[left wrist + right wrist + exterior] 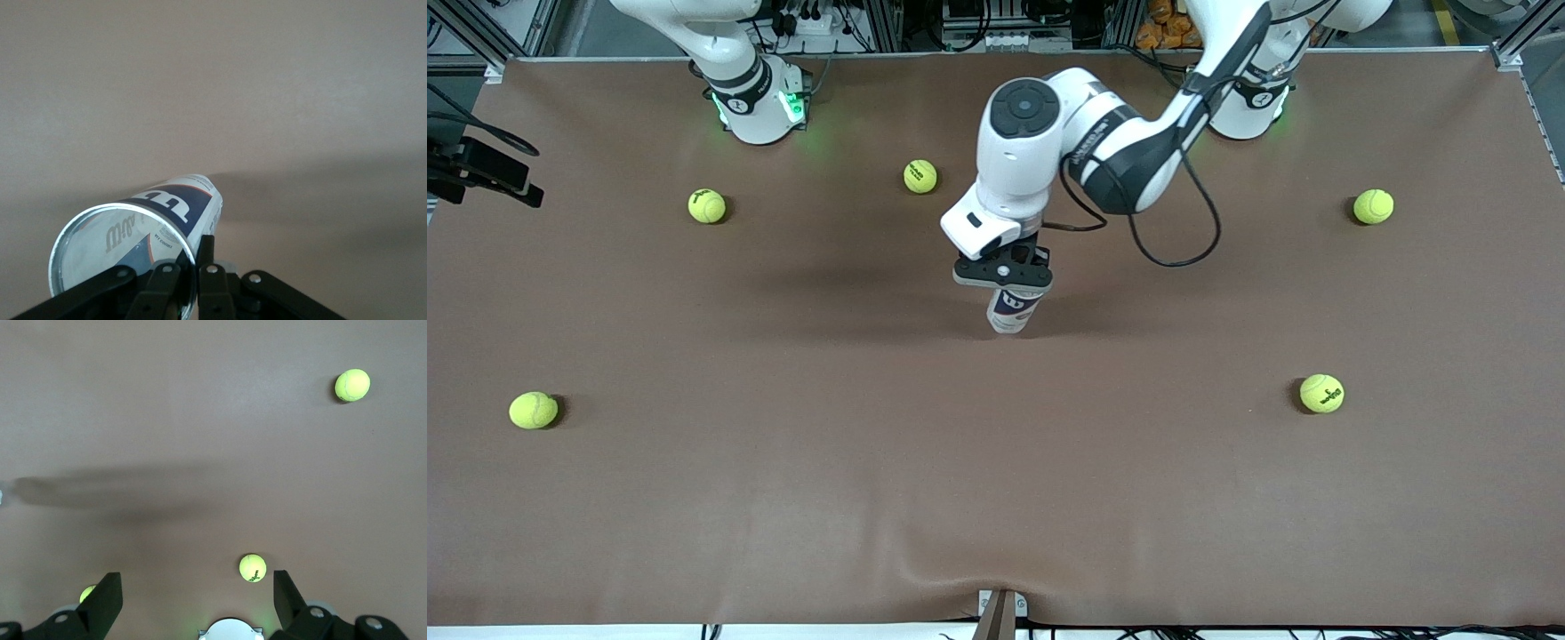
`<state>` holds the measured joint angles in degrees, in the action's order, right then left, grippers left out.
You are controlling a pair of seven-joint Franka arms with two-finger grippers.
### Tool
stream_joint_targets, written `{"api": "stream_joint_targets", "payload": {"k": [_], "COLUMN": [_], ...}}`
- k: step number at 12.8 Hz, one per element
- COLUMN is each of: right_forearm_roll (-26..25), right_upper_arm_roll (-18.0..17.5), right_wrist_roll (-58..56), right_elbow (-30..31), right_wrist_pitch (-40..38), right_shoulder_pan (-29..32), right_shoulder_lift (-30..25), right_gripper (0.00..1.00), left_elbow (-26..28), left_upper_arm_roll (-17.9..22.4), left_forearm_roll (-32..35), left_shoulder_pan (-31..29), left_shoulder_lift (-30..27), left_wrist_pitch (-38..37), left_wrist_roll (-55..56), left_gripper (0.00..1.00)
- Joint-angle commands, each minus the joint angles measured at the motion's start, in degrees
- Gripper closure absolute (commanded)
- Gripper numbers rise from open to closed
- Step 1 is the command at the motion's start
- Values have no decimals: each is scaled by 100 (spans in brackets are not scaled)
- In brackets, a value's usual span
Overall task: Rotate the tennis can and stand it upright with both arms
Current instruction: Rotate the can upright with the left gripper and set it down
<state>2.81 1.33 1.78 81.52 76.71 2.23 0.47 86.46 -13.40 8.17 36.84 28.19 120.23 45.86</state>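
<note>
The tennis can (1014, 311) is a clear tube with a white and navy label. It stands nearly upright, slightly tilted, at the middle of the table, its lower end at or just above the cloth. My left gripper (1003, 271) is right above it, shut on its top. In the left wrist view the gripper (197, 260) pinches the can's (170, 210) silver rim (73, 230), one finger inside and one outside. My right gripper (195, 580) is open and empty, high over the table near its own base. It is partly in the front view, at the left edge.
Several yellow-green tennis balls lie around on the brown cloth: (707, 205), (920, 176), (1373, 206), (1321, 393), (533, 410). The right wrist view shows balls (352, 385), (253, 567). The arm bases (760, 102), (1249, 107) stand at the table's edge farthest from the camera.
</note>
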Motion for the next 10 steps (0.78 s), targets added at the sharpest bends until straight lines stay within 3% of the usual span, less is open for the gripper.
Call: {"api": "stream_joint_targets", "payload": {"k": [1, 3, 4, 5, 6, 7, 10], "right_forearm_roll": [9, 9, 0, 0, 9, 0, 9], "right_upper_arm_roll": [-63, -63, -63, -63, -63, -63, -63], "right_wrist_roll": [33, 33, 33, 33, 33, 33, 33], "right_elbow": [-75, -75, -75, -75, -75, -75, -75], "right_wrist_pitch": [-42, -51, -51, -51, -51, -51, -51], "right_shoulder_pan": [67, 67, 67, 67, 67, 67, 67], "right_shoulder_lift": [-21, -21, -21, -21, -21, -21, -21], "right_gripper": [0, 0, 0, 0, 0, 0, 0], "left_elbow": [-85, -85, -85, -85, -85, -85, -85], "left_upper_arm_roll": [83, 83, 83, 83, 75, 83, 75], "left_forearm_roll": [369, 422, 422, 422, 431, 422, 414], "left_shoulder_pan": [157, 183, 201, 201, 192, 201, 131], "left_shoulder_lift": [221, 248, 274, 274, 248, 231, -15], "left_wrist_pitch": [-61, -61, -61, -61, -61, -61, -87], "left_wrist_roll": [169, 169, 169, 169, 160, 160, 134], "left_gripper": [100, 99, 93, 77, 11, 0, 0]}}
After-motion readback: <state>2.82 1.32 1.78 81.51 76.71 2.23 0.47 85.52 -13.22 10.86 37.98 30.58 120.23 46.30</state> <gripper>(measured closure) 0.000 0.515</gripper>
